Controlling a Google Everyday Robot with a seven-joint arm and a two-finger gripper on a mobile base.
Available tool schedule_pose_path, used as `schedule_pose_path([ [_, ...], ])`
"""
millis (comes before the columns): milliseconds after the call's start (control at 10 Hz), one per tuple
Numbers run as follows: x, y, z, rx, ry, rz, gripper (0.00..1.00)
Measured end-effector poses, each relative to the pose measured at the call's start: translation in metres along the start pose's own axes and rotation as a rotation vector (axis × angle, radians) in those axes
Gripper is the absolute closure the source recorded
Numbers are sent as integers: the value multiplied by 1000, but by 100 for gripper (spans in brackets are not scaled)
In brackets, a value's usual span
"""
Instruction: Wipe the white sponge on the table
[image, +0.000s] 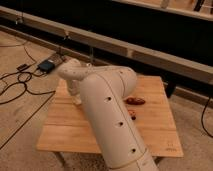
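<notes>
The table (160, 127) has a light bamboo-plank top and fills the middle of the camera view. My big cream arm (107, 117) reaches across it from the front. My gripper (77, 98) hangs from the wrist and points down at the table's left part, close to the surface. It is shut. The white sponge is hidden under the wrist and gripper, and I cannot make it out as a separate thing.
Two small red-brown objects (135, 101) lie on the table just right of the arm. A small dark mark (171, 148) sits at the front right corner. Black cables (20, 82) and a dark box (46, 65) lie on the floor to the left. A long rail (150, 52) runs behind.
</notes>
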Motion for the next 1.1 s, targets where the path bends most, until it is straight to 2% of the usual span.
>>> schedule_pose_path([
  [700, 17, -4, 1, -41, 89, 40, 96],
  [900, 9, -7, 3, -43, 113, 40, 96],
  [1100, -7, 3, 5, -45, 114, 11, 96],
])
